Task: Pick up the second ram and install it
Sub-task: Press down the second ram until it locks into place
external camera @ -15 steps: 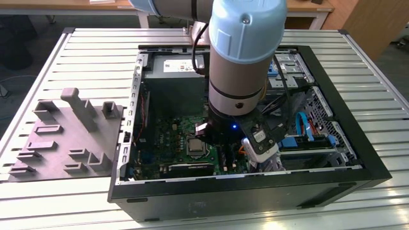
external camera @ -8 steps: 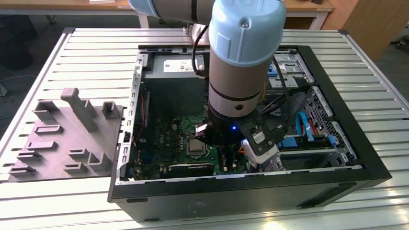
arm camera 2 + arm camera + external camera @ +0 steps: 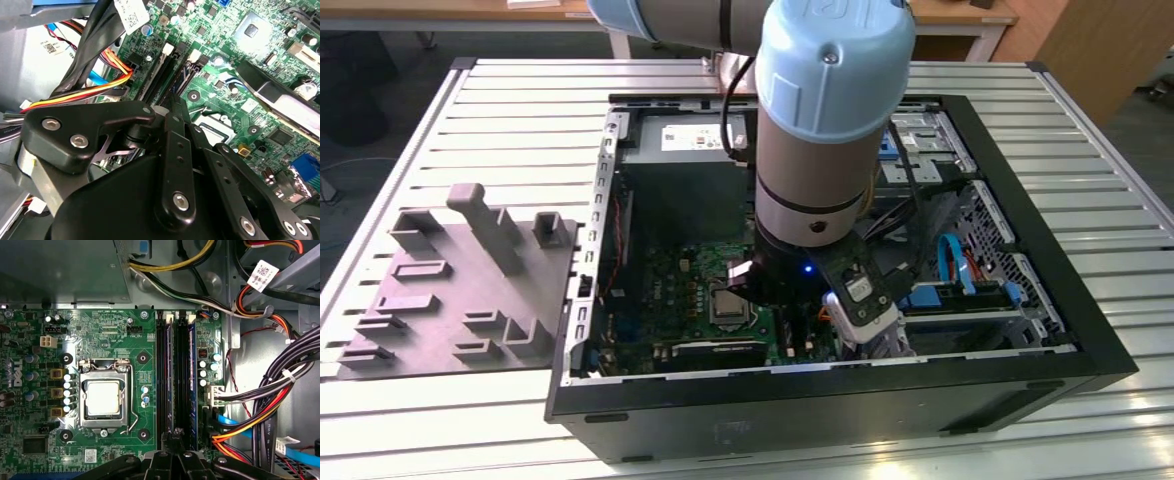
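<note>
Gripper (image 3: 175,452), fingers drawn together at the near end of the memory slots (image 3: 161,375) on the motherboard (image 3: 105,335), appears to press the second ram (image 3: 192,380), which stands in its slot; remaining judgement: confirm full seating.

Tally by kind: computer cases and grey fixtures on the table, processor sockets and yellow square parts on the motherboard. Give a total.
Computer case: 1
Grey fixture: 1
Processor socket: 1
Yellow square parts: 3
Total: 6
</note>
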`<state>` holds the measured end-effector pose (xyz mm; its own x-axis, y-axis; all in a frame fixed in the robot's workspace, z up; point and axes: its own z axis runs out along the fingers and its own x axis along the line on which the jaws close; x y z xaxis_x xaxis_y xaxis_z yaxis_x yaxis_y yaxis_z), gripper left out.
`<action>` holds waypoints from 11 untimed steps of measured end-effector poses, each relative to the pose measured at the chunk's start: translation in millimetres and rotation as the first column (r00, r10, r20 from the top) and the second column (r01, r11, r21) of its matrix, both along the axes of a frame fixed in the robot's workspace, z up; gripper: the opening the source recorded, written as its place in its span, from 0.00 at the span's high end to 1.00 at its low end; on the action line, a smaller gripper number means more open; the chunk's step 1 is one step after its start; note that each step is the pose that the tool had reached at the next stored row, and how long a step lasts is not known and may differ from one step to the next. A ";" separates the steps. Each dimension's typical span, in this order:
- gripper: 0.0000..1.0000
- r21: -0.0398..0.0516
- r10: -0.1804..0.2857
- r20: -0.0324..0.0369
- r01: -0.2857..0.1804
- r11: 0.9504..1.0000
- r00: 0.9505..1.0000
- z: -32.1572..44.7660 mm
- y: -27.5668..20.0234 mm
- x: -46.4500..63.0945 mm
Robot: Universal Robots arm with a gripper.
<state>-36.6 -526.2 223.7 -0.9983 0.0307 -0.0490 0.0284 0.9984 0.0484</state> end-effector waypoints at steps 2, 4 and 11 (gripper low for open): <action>0.89 0.000 0.000 0.000 0.000 1.000 1.000 -0.2 0.0 0.0; 0.89 0.000 0.000 0.000 0.000 1.000 1.000 -2.1 0.0 0.0; 0.89 0.000 0.000 0.000 0.000 1.000 1.000 -3.8 0.0 0.0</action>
